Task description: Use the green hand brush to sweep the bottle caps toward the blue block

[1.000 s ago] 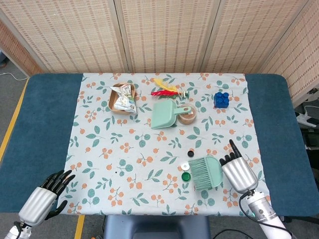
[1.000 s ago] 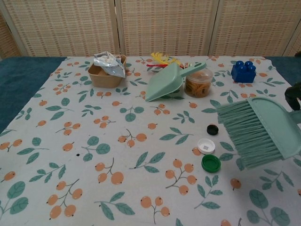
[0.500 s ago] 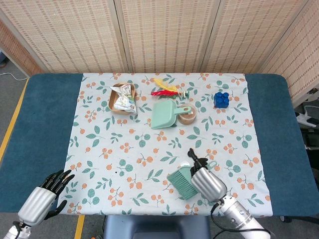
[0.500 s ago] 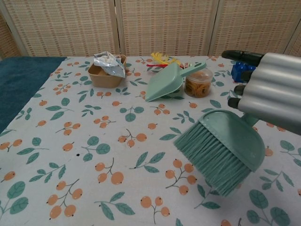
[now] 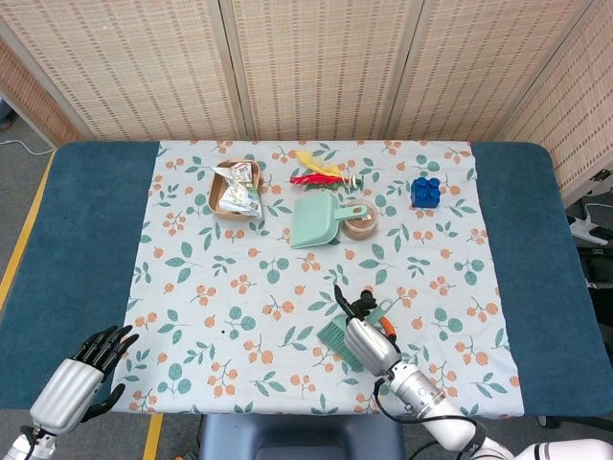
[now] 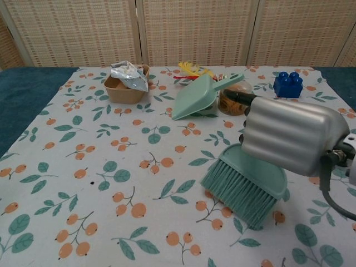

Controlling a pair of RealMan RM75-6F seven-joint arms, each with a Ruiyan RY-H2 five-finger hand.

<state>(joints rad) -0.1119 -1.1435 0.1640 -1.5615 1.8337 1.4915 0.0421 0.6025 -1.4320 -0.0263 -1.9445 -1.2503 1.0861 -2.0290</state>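
My right hand [image 5: 368,337] grips the green hand brush [image 5: 336,336] near the front edge of the floral cloth. In the chest view the right hand [image 6: 290,135] fills the right side, and the brush [image 6: 245,181] is below it, bristles down and to the left on the cloth. No bottle caps show in either view; the brush and hand cover the spot where they lay. The blue block [image 5: 426,191] stands at the far right of the cloth, also seen as the blue block [image 6: 287,84]. My left hand [image 5: 84,363] is empty at the front left, fingers apart.
A green dustpan [image 5: 315,220] lies at the middle back beside a round tub of rubber bands [image 5: 361,222]. A tan bowl [image 5: 216,181] with a foil packet sits at the back left. Red and yellow items [image 5: 317,169] lie behind the dustpan.
My right hand has carried the brush from the right of the caps leftward and down over them. The three caps, visible a second ago, are now hidden. The left hand has stayed put.
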